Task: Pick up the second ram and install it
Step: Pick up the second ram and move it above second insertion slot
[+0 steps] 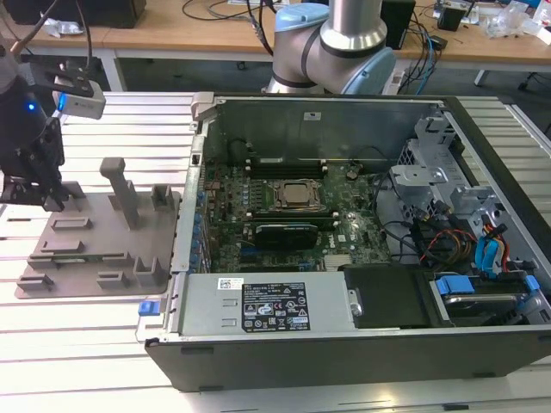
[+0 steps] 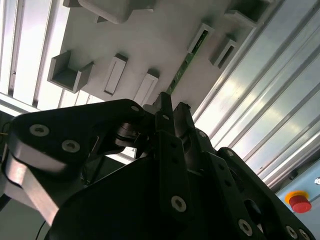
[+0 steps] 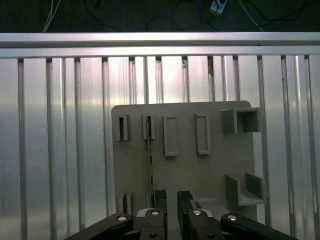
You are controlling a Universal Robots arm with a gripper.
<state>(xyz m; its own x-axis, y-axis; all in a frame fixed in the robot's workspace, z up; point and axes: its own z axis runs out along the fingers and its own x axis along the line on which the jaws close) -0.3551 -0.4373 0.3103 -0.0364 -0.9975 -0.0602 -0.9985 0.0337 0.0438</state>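
1. We see the gripper (image 1: 50, 200) at the exterior view's left, low over the grey tray (image 1: 95, 258), well apart from the open computer case (image 1: 344, 344).
2. In both wrist views the fingers (image 3: 160, 197) stand a little apart. The narrow gap between them shows bare tray (image 3: 215, 165), so we take them as parted and holding nothing.
3. The ram (image 3: 150, 165) stands on its thin edge in the tray, one end in a small slot block and the other running toward the fingertips.
4. In the first wrist view it lies just beside one finger, not in the gap.
5. In the second wrist view the ram (image 2: 186, 62) lines up with the gripper (image 2: 173, 105). We cannot tell whether they touch.
6. The tray (image 2: 150, 45) lies flat on the slatted metal table (image 1: 86, 344).
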